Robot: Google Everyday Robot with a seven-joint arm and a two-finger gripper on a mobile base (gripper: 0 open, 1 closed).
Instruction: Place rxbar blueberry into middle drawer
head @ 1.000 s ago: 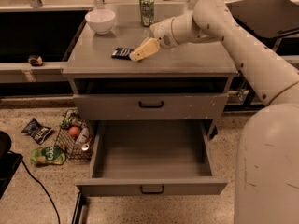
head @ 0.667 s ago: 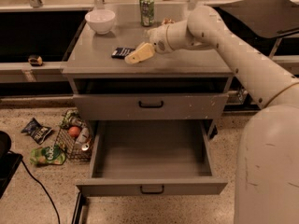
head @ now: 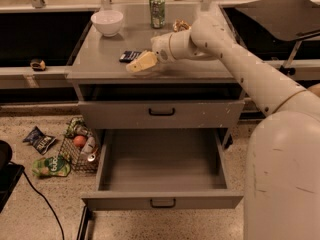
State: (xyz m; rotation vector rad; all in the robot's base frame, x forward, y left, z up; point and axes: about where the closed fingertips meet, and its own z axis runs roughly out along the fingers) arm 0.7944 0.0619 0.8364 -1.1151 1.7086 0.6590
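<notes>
Rxbar blueberry (head: 130,56) lies flat on the cabinet top (head: 95,66), left of centre, not yet lifted. The gripper (head: 139,64) sits just beside it on the near-right side, tip low at the surface; it is wide open, but whether it touches the bar cannot be told. The middle drawer (head: 162,202) stands pulled out at the bottom, well below the bar. Likely risks: the bar is thin and flat, so a shallow slanting approach could skid over the wrapper or shove it left toward the cabinet edge instead of gripping it. Later, a release too far back could hit the closed drawer (head: 161,115) overhanging the tray. The arm reaches in from the lower right, its long link sloping up-left, wrist angled left and down.
</notes>
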